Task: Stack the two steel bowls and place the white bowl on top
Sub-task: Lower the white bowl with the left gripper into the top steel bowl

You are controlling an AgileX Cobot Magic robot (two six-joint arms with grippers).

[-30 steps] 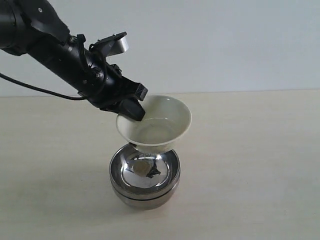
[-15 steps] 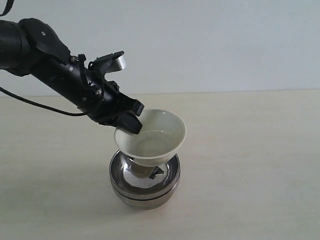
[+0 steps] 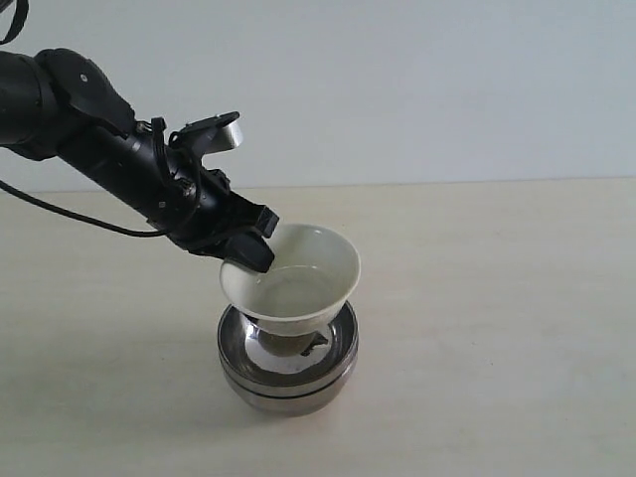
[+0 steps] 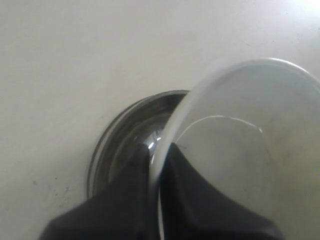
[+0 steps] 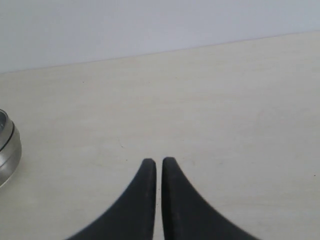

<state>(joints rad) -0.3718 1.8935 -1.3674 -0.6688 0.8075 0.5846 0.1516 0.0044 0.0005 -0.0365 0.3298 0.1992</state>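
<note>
The two steel bowls (image 3: pixel 288 370) sit nested one in the other near the table's front middle; their rim also shows in the left wrist view (image 4: pixel 120 145), and their side in the right wrist view (image 5: pixel 7 147). My left gripper (image 3: pixel 254 250) is shut on the far-left rim of the white bowl (image 3: pixel 298 278), one finger inside and one outside. The white bowl (image 4: pixel 240 145) hangs tilted, its foot down inside the top steel bowl. My right gripper (image 5: pixel 158 161) is shut on nothing, above bare table away from the stack; it is out of the exterior view.
The pale wooden table (image 3: pixel 497 328) stretches bare round the stack on all sides. A light wall (image 3: pixel 417 89) rises behind the table's far edge. The left arm's black cable (image 3: pixel 70 214) trails at the left.
The left gripper has carried the white bowl down and a little to the left, from above the steel bowls until its foot sits inside the top one.
</note>
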